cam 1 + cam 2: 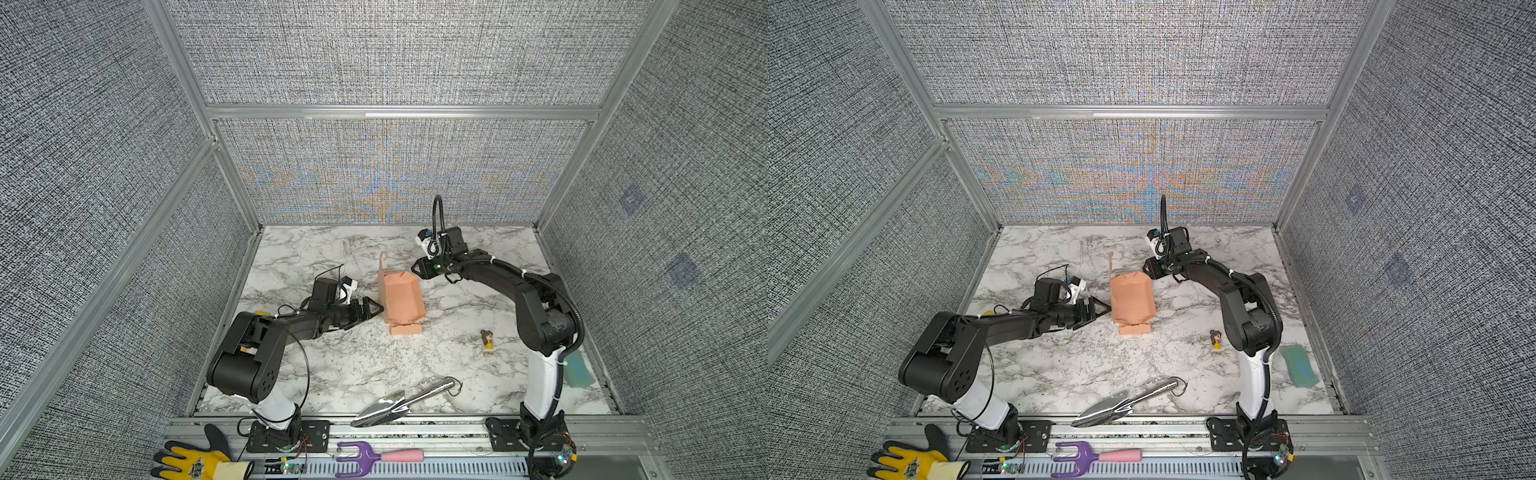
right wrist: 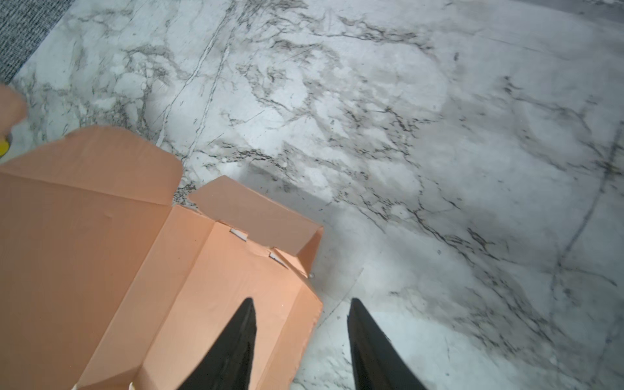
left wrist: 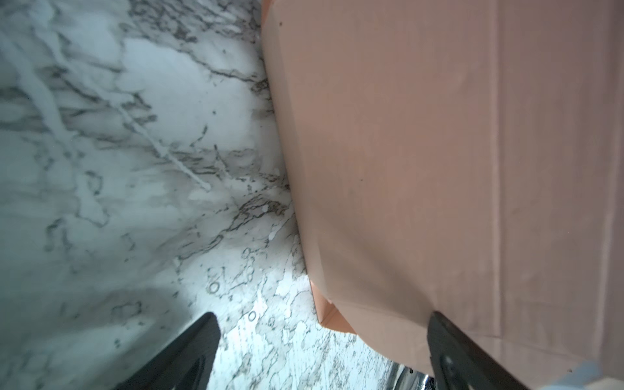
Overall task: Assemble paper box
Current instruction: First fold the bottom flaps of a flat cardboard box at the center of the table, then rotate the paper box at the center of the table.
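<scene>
Paper box sits mid-table on the marble tabletop, between both arms. It is half formed: body folded up, one tall flap upright at its far left corner, a tab lying flat at the near end. Left gripper has jaws spread wide, holding nothing. Its tip is right at the box's left wall, but contact is unclear. In the left wrist view one finger overlaps that wall and the other is over bare marble. Right gripper has jaws apart and is not clamped: one finger is over the open inside of the box, the other is past the box's edge, so they straddle the far right corner. The main risk is that nothing pins the box, so any push from the left likely slides or spins the light card instead of folding it. A squeeze at that corner could crush the crease or pop the slotted tabs, which look barely seated. The tall flap may flop back or catch the right arm. The trowel and figurine are well apart and no issue.
</scene>
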You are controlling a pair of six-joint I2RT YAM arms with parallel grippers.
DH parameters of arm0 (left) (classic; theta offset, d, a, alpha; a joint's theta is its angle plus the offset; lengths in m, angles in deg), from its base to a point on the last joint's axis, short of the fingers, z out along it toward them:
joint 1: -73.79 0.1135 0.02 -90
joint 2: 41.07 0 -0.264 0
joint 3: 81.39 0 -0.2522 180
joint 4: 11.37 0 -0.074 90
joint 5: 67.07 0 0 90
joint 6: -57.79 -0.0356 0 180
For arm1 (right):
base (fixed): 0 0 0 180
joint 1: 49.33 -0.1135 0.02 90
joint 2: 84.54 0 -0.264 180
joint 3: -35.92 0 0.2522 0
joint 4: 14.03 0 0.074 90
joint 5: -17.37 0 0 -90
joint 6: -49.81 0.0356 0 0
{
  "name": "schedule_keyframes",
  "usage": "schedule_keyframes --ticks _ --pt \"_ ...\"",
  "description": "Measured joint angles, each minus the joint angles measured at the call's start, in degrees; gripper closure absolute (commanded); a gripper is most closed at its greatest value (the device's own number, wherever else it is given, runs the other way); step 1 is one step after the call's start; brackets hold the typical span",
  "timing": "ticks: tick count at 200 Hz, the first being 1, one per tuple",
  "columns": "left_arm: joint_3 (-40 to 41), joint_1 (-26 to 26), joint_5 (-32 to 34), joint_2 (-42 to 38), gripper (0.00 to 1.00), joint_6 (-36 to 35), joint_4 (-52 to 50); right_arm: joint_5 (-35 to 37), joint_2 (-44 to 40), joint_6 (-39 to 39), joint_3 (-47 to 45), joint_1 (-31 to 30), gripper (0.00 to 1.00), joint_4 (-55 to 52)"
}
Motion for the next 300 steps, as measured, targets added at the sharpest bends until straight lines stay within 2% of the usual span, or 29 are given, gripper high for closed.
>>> schedule_keyframes --ticks 50,107,147,208,228,264,300 --pt "-2.45 0.46 0.90 1.53 0.03 -0.22 -0.72 -1.22 4.94 -6.05 8.94 -0.07 0.51 -5.27" --pt "-2.80 1.20 1.03 0.92 0.03 -0.59 -1.88 -0.66 10.38 -9.14 17.55 -1.49 0.51 -10.16" --pt "-2.54 1.27 1.01 0.83 0.03 -0.61 -1.90 4.26 12.96 -13.38 20.98 -4.59 0.51 -14.01" --pt "-2.58 1.73 0.59 1.53 0.03 -0.59 -1.53 15.72 13.18 -20.52 18.95 -8.33 0.52 -14.08" --pt "-2.67 1.95 0.50 1.68 0.03 -0.59 -1.51 17.70 13.64 -21.42 18.91 -8.87 0.56 -13.29" --pt "-2.78 1.95 0.37 1.68 0.03 -0.59 -1.53 21.64 14.34 -22.21 18.91 -9.40 0.72 -11.89" --pt "-2.80 1.95 0.37 1.68 0.03 -0.35 -1.49 22.91 14.43 -22.58 18.64 -9.79 0.75 -9.22"
